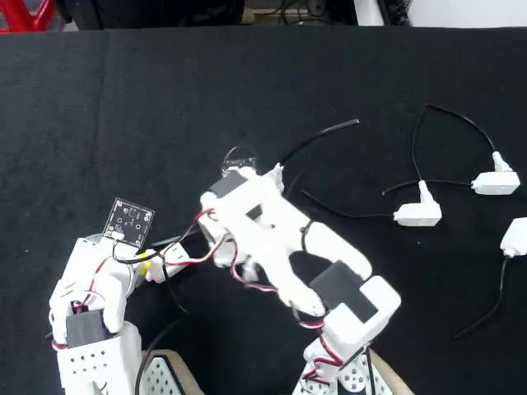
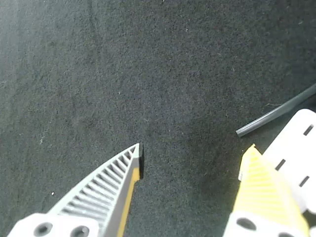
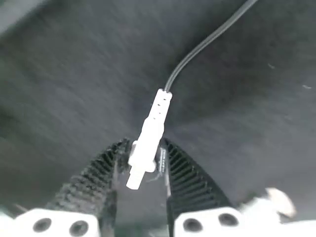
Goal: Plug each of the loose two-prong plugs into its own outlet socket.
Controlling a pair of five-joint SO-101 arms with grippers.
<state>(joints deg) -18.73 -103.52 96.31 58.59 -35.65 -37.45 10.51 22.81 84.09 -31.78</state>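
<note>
Right hand (image 3: 144, 146) pinching white plug (image 3: 150, 126), axis along hand, cord (image 3: 207, 44) leading outward

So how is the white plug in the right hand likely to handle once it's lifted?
The plug looks small and slim in the right hand, so it is probably light and apt to twist in the grip. Its thin black cord curves away loosely, so it will likely trail limp and tug slightly.
</note>
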